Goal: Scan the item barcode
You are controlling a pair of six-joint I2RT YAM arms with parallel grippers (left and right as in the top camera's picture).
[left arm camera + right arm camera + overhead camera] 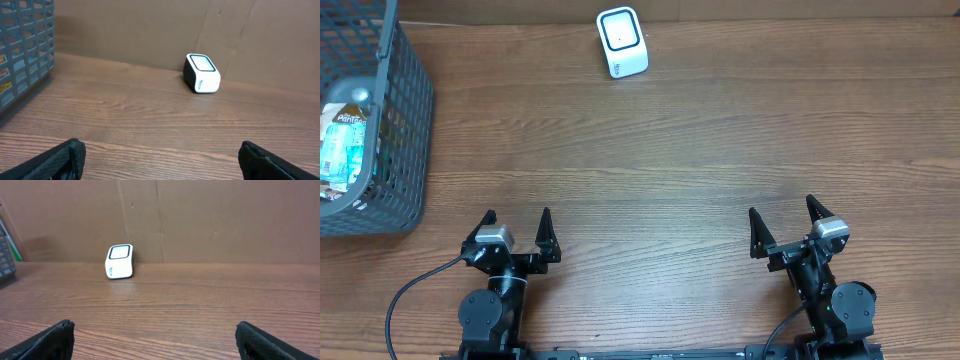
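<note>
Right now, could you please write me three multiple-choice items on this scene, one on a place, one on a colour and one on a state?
1. Where is the scanner relative to the basket?
A. inside it
B. to its right, apart from it
C. on top of it

2. What colour is the basket?
A. grey
B. red
C. white

3. How do the left hand and right hand stand?
A. both shut
B. one shut on the scanner
C. both open and empty

Answers: 1 B, the overhead view shows table between them; 2 A, its mesh is grey; 3 C, each hand's fingers stand spread with nothing between them.
</note>
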